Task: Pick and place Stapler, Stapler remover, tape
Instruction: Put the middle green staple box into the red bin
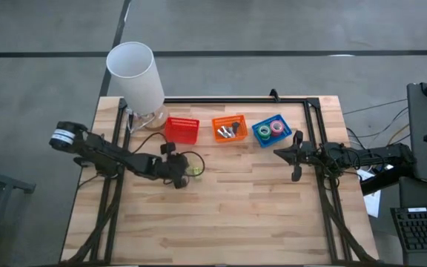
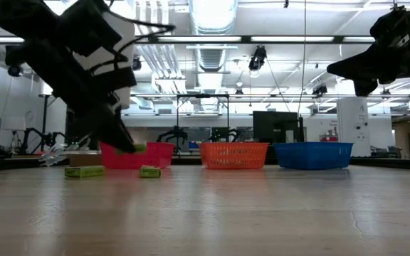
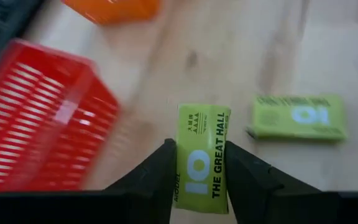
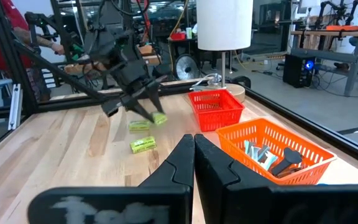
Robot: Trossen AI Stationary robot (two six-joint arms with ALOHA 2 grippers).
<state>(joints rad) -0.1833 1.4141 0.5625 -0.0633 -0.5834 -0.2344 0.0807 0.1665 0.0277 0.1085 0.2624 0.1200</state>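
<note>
My left gripper (image 3: 201, 163) is shut on a small green box (image 3: 202, 155) printed "THE GREAT HALL", just in front of the red basket (image 1: 181, 130). In the right wrist view that box (image 4: 159, 118) hangs above two more green boxes (image 4: 139, 126) (image 4: 143, 145), which lie flat on the table. The orange basket (image 1: 230, 127) holds metal pieces. The blue basket (image 1: 271, 130) holds a green tape roll (image 1: 265, 131) and a pink one (image 1: 276, 127); I see no other rolls. My right gripper (image 1: 278, 153) hovers shut near the blue basket. My left gripper pinches the green box between its two fingers (image 3: 160, 171), one on each long side (image 3: 182, 163). The fingers slant down from the table's left and lie along the box. The box is lifted clear of the table and tilted (image 2: 137, 148).
A white lamp (image 1: 136, 74) stands at the far left corner, its cord bunched at the left of its base. The three baskets sit in a row along the far edge. The near half of the wooden table (image 1: 221, 222) is bare wood. A black frame (image 1: 313, 126) borders the table.
</note>
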